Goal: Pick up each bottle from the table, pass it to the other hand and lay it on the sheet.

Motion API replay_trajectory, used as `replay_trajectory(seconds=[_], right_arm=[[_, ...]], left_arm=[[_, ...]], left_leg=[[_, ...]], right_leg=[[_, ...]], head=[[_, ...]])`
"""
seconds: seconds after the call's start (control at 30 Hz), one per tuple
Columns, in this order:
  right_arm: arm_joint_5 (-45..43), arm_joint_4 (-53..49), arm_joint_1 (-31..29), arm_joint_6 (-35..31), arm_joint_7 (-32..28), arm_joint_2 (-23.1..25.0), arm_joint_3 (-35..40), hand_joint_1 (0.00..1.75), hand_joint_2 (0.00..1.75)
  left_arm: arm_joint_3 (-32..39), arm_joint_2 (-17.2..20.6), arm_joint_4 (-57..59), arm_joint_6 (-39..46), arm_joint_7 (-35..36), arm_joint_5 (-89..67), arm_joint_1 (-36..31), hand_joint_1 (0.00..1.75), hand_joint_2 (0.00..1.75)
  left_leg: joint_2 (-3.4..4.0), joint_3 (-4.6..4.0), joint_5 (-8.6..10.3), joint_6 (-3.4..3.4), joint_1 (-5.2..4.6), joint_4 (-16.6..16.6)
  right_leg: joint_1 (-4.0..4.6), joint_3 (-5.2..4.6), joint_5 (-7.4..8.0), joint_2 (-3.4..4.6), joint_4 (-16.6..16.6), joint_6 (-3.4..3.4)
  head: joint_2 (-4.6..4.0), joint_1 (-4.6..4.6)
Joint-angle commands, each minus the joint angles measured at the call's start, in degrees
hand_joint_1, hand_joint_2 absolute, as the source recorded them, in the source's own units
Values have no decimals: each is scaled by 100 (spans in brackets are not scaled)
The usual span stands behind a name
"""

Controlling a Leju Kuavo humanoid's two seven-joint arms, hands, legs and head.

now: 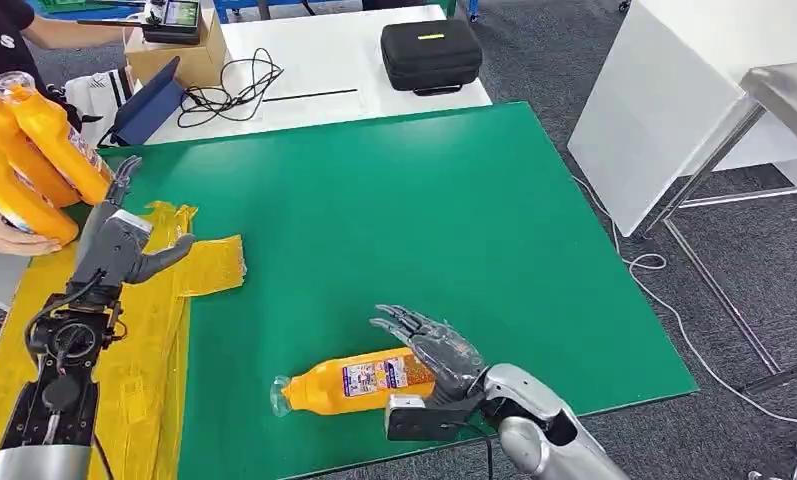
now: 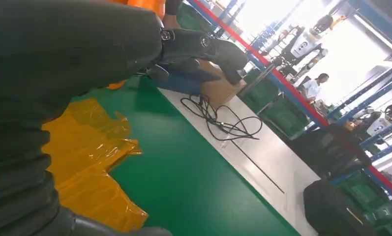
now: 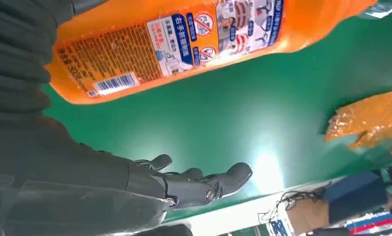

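Currently the green surface [image 1: 424, 220] takes up most of the head view, with the yellow sheet [image 1: 154, 330] spread along its lower left. At the upper left, several orange bottles stand upright, a person's hand [image 1: 9, 238] touching the nearest one. One bottle [image 1: 359, 381] lies on its side at lower centre, its clear cap pointing to the frame's left. The right hand [image 1: 436, 352] is seen at the bottle's base end, fingers spread wide and holding nothing; in the right wrist view the bottle [image 3: 184, 39] sits just beside the palm, with the fingers [image 3: 208, 184] apart from it. The left hand [image 1: 124, 245] is held over the sheet, fingers apart and empty.

The step in hand is judged to be the pick-up. It would best be done by closing around the labelled middle, not the base, so that the bottle is not rolled away and room is left for the left hand.
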Motion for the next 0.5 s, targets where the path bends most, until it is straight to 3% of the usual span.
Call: replay_trajectory(seconds=[0.03, 0.33, 0.5], right_arm=[[312, 739, -372, 24, 200, 17, 422, 0, 175], [164, 1615, -649, 204, 208, 89, 685, 0, 175], [263, 2323, -748, 80, 537, 205, 492, 0, 175]], left_arm=[[-145, -102, 50, -41, 61, 21, -132, 0, 175], [-136, -167, 61, -201, 124, 156, -215, 0, 175], [-183, -165, 37, -307, 93, 250, -192, 0, 175]], left_leg=[[10, 21, -10, -10, 8, 0], [8, 16, -7, -8, 7, 1], [8, 28, -9, -11, 8, -3]], right_leg=[[9, 23, -6, 1, -6, -7], [8, 19, -4, 0, -5, -7], [10, 32, -6, -2, -10, -8]], head=[[0, 0], [0, 0], [0, -2]])
